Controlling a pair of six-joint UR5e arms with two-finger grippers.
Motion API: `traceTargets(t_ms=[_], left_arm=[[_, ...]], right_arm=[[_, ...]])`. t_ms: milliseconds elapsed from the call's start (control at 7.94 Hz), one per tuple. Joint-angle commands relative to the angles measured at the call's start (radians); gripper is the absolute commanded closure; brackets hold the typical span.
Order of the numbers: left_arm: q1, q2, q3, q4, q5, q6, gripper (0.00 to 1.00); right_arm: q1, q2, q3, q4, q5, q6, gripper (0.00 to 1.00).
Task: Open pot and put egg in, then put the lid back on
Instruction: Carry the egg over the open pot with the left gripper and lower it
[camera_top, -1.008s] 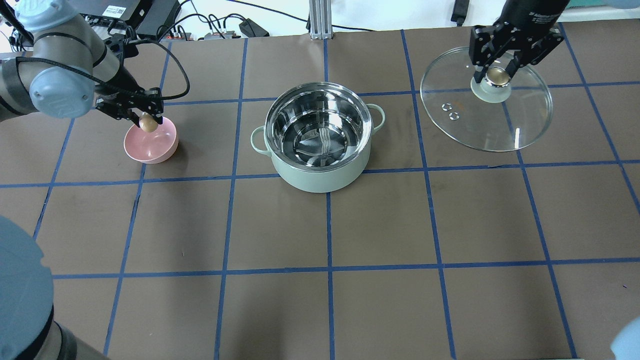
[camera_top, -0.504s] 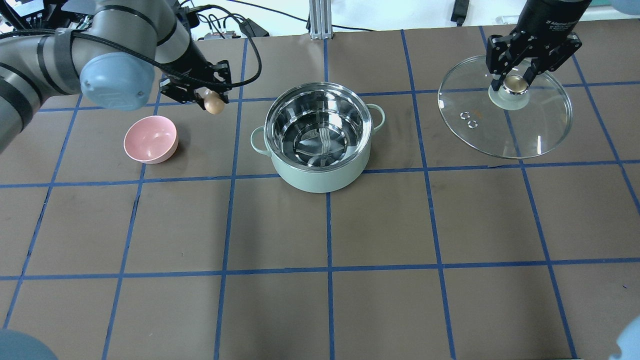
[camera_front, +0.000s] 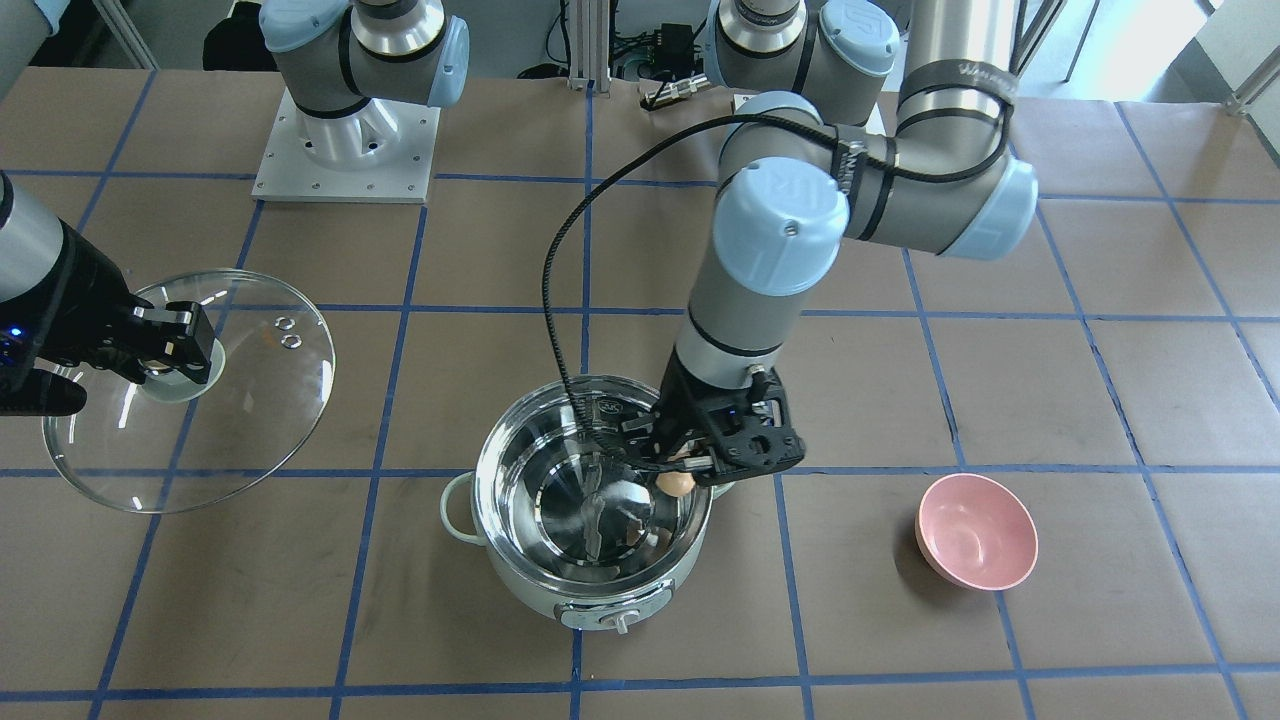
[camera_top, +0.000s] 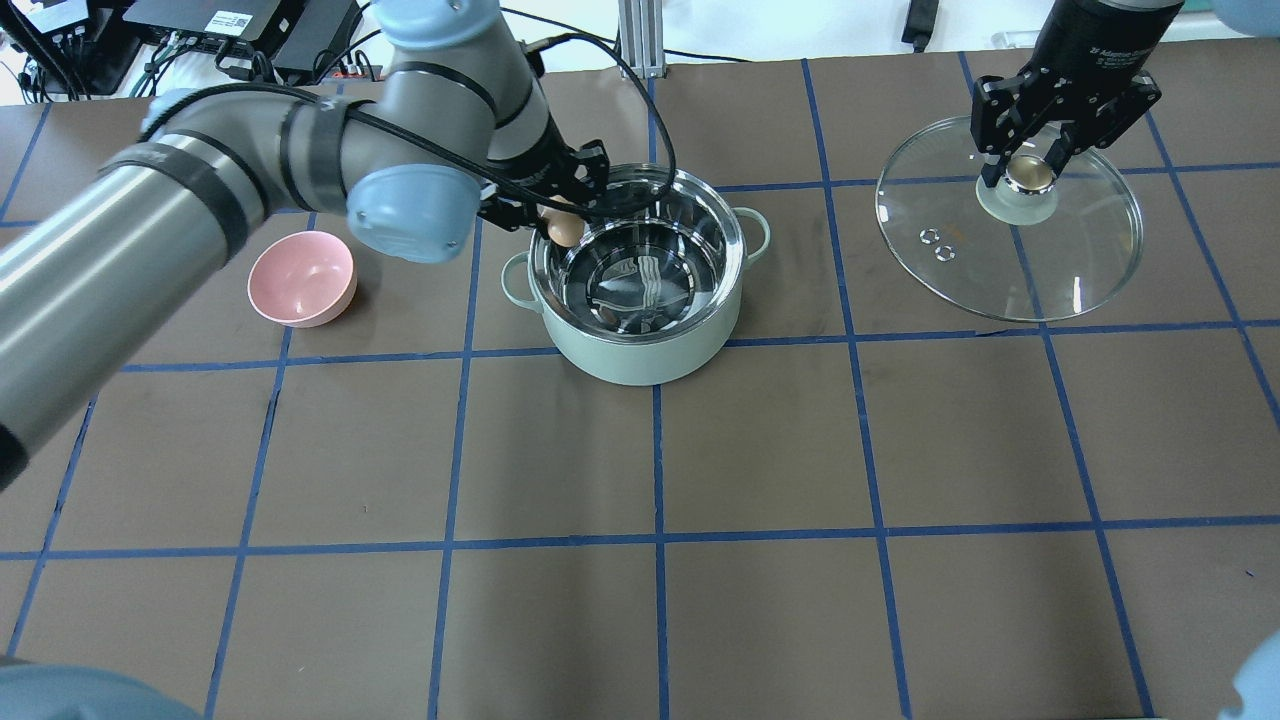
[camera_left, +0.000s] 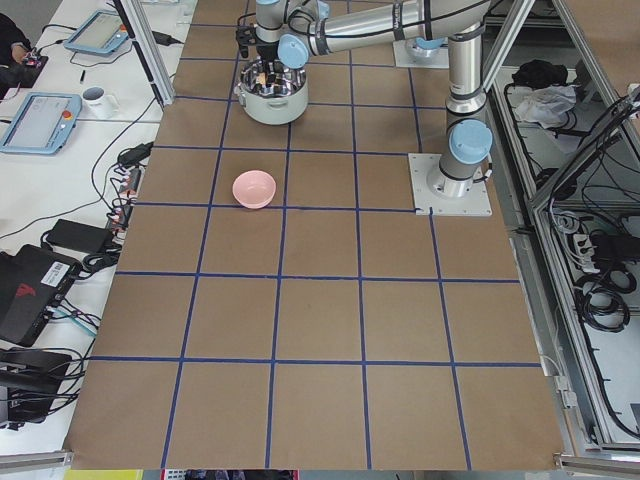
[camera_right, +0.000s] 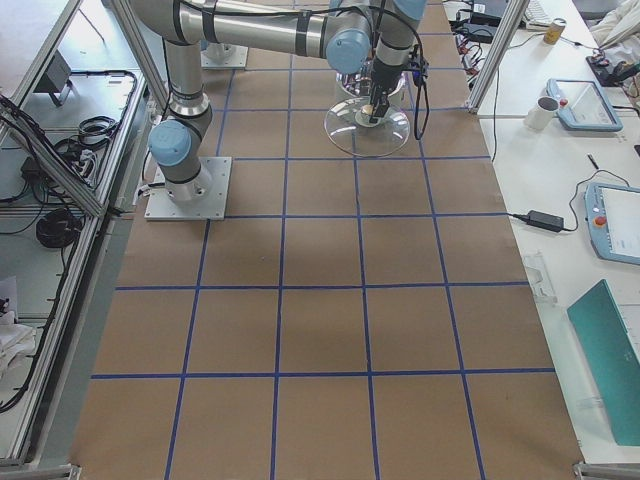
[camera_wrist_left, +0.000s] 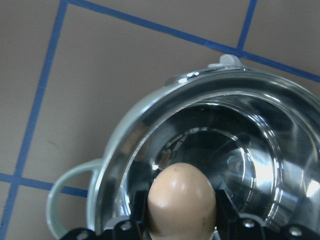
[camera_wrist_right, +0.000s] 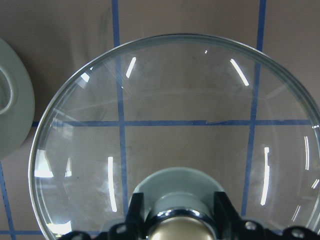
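Black left gripper (camera_top: 560, 220) clamped on tan egg (camera_top: 565, 232), just inside rim of pot (camera_top: 640, 355) at 10 o'clock overhead. Pot centre toward 4 o'clock and below: short shift, then lower. Right gripper (camera_top: 1031, 172) closed on knob of lid (camera_top: 1060, 275), 2 o'clock, well apart.

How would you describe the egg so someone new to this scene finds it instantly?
Find the open mint-green pot mid-table. Above its opening, near the rim on the pink bowl's side, the left gripper pinches the egg. It is the only small tan-brown oval; the beige cap on the glass lid is round and held far off by the right gripper.
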Motion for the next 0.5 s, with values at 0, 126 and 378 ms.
traceTargets(t_ms=[0, 126, 378], left_arm=[[-0.081, -0.108, 0.000, 0.105, 0.010, -0.051, 0.95], [-0.086, -0.134, 0.000, 0.139, 0.008, -0.051, 0.95], [-0.086, -0.174, -0.002, 0.160, 0.012, -0.046, 0.95]], right_arm=[[0.000, 0.000, 0.002, -0.004, 0.000, -0.005, 1.00], [0.000, 0.000, 0.002, -0.004, -0.016, -0.007, 1.00], [0.003, 0.003, 0.002, -0.001, -0.034, -0.016, 1.00]])
